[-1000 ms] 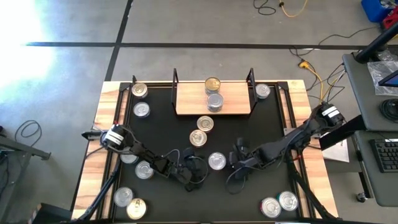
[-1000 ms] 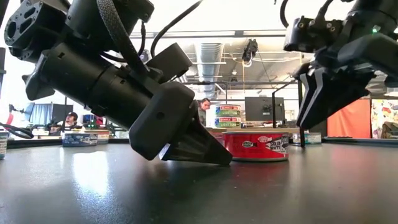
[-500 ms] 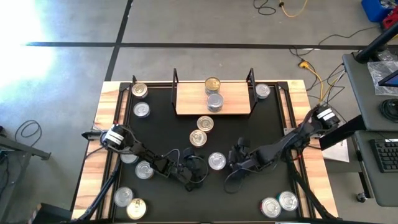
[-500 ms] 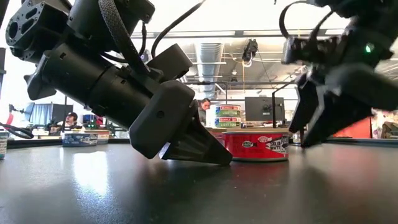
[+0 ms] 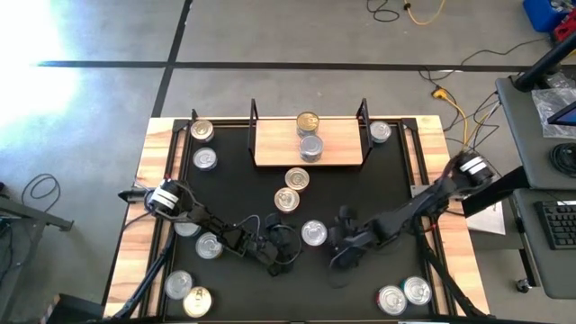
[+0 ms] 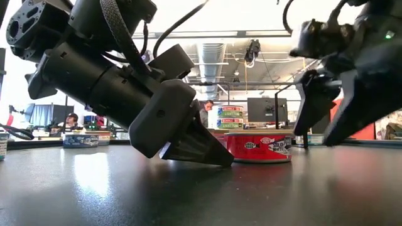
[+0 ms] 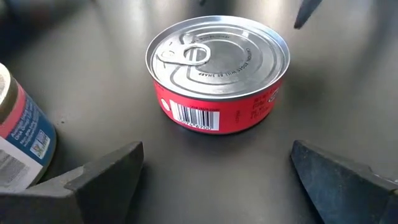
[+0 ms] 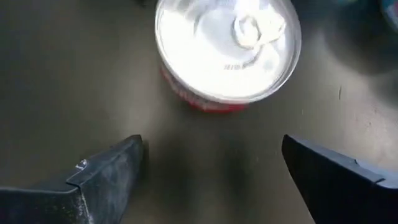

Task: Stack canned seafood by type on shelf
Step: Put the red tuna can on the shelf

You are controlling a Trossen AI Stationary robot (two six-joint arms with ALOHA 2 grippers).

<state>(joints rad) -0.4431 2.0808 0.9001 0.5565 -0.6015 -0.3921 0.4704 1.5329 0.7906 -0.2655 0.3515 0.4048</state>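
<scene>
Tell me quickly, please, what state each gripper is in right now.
Left gripper: open, empty, beside the red tin.
Right gripper: open, empty, facing it.

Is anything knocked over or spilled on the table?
No, nothing stands out. The red tin stands upright between the open left claw and right claw, and the tins on the shelf are neatly stacked.

Overhead, table-level, two close wrist views
</scene>
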